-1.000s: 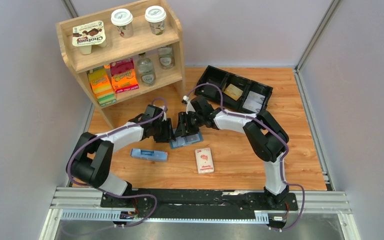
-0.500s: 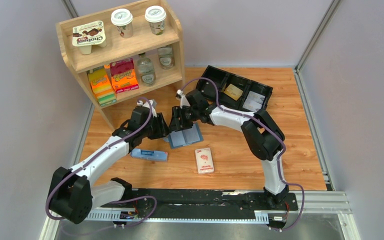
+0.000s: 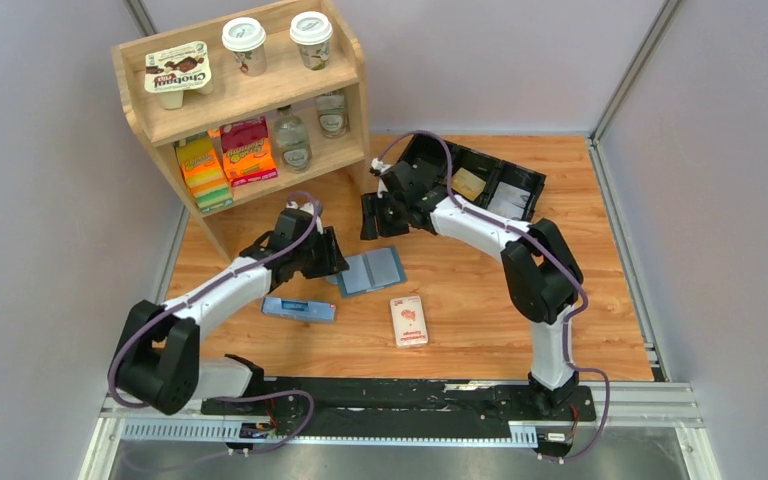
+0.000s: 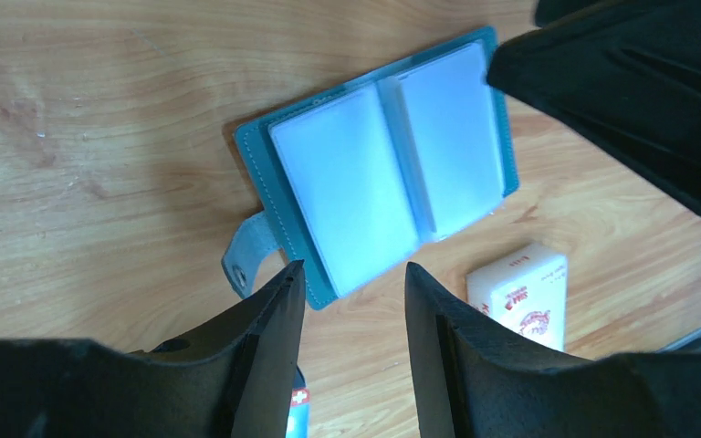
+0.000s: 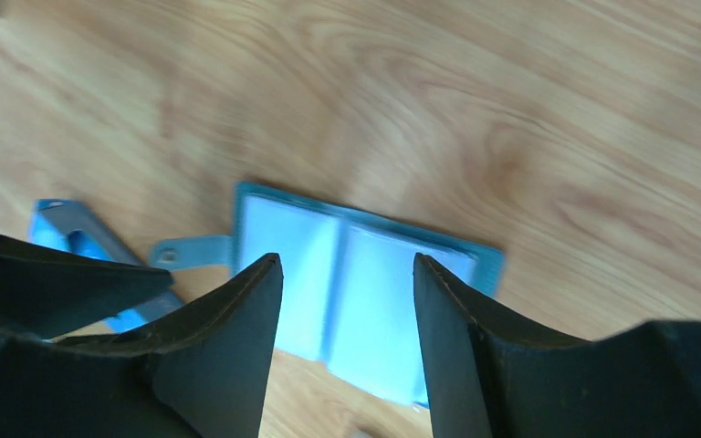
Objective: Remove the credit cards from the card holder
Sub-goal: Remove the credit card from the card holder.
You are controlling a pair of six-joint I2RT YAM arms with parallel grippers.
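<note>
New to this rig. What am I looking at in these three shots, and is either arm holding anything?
The machine is a left arm and a right arm, bolted at the near edge of a wooden table. Each ends in a two-finger gripper. The wide picture comes from a fixed camera above and behind them. The other two come from wrist cameras looking past their own dark fingers.

A light blue folding card holder lies open and flat, its pockets looking empty. Around it are a white pack with a red picture, a narrow pale blue box, a wooden shelf of groceries, and a black compartment tray. The tray holds a tan-gold card and a greyish card.

The left gripper and right gripper are open and hold nothing.
</note>
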